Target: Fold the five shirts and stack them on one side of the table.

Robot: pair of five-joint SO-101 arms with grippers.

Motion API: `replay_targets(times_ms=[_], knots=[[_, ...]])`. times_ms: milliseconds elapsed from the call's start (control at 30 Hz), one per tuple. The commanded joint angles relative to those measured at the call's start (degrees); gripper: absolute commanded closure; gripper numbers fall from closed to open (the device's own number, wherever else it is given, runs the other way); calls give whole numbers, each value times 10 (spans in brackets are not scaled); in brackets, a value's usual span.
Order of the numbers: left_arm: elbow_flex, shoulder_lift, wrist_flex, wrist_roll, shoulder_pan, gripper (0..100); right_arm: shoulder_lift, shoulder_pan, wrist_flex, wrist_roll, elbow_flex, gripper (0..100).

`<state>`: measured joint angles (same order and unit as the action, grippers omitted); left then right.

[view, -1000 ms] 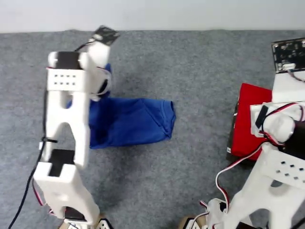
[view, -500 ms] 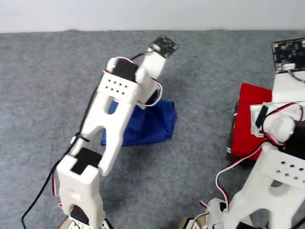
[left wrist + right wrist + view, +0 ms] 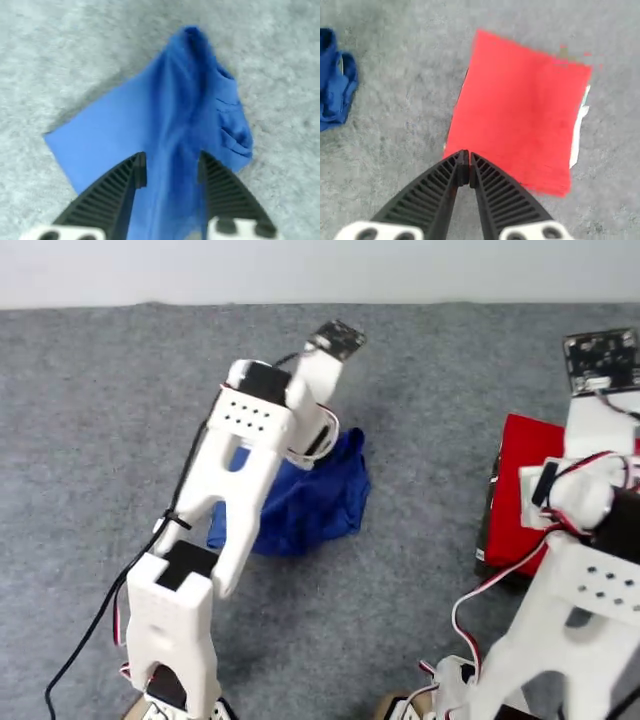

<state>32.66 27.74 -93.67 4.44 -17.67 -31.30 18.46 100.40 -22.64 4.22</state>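
A blue shirt [image 3: 305,505] lies bunched on the grey table near the middle, its collar end [image 3: 232,125] loose on the carpet. My left gripper [image 3: 172,172] is open over a raised ridge of the blue shirt, which runs up between the two black fingers [image 3: 131,175]. In the high view the left arm [image 3: 250,440] covers part of the shirt. A folded red shirt [image 3: 520,110] tops a stack at the right side [image 3: 520,505]. My right gripper [image 3: 468,167] is shut with nothing in it, over the red shirt's near edge.
White and dark cloth edges [image 3: 580,125] peek out from under the red shirt. The right arm [image 3: 585,540] stands over the stack. Bare grey carpet [image 3: 430,420] separates the blue shirt from the stack, and the table's far edge meets a pale wall [image 3: 320,270].
The left arm swung right, dragging the blue shirt's left part over toward its right end; the flat shirt is now shorter and bunched. The right arm shifted only slightly.
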Motion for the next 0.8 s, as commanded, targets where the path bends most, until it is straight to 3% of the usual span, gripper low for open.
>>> replay_targets(times_ms=[0,100,233,767], knots=[[34,-47,-7,-6,18,825,-29,7,17,6,-4,986],[31,-63,-7,10,45,840,-48,5,11,4,-4,984],[13,-41,-6,29,68,986,-49,7,14,4,-7,984],[-29,191,-4,41,65,987,-54,7,11,4,-49,983]])
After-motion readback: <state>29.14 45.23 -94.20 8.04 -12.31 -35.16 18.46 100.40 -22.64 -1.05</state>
